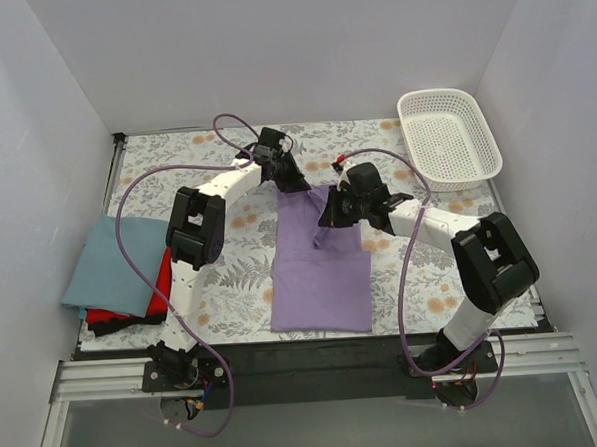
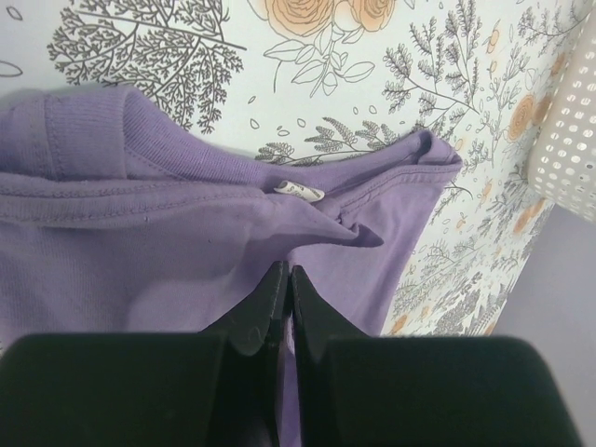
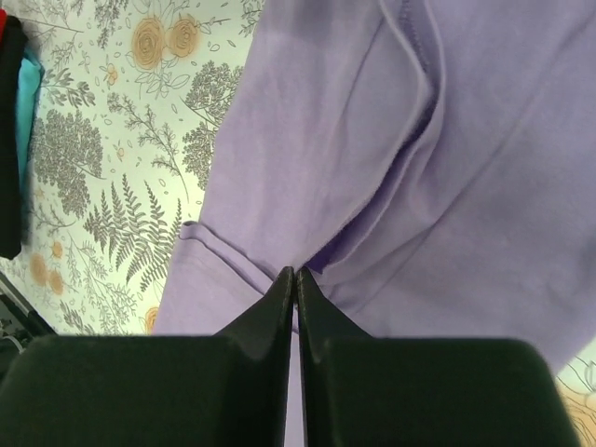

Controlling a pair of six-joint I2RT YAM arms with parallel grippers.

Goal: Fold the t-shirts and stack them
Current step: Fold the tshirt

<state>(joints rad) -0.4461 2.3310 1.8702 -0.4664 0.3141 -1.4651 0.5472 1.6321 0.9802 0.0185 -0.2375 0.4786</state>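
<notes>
The lilac-purple t-shirt [image 1: 319,267] lies lengthwise in the middle of the table, folded narrow, its far end lifted. My left gripper [image 1: 294,181] is shut on the middle of the shirt's far end near the collar [image 2: 186,154]. My right gripper [image 1: 330,214] is shut on a fold in the middle of the shirt's far half; purple cloth [image 3: 372,158] bunches at its fingertips. A stack of folded t-shirts sits at the left edge: dusty blue-grey [image 1: 110,263] on top, red [image 1: 160,289] and black [image 1: 119,326] beneath.
A white mesh basket [image 1: 448,138] stands at the far right corner; its wall shows in the left wrist view [image 2: 568,140]. The floral table cover [image 1: 231,277] lies under everything. Grey walls close in on three sides.
</notes>
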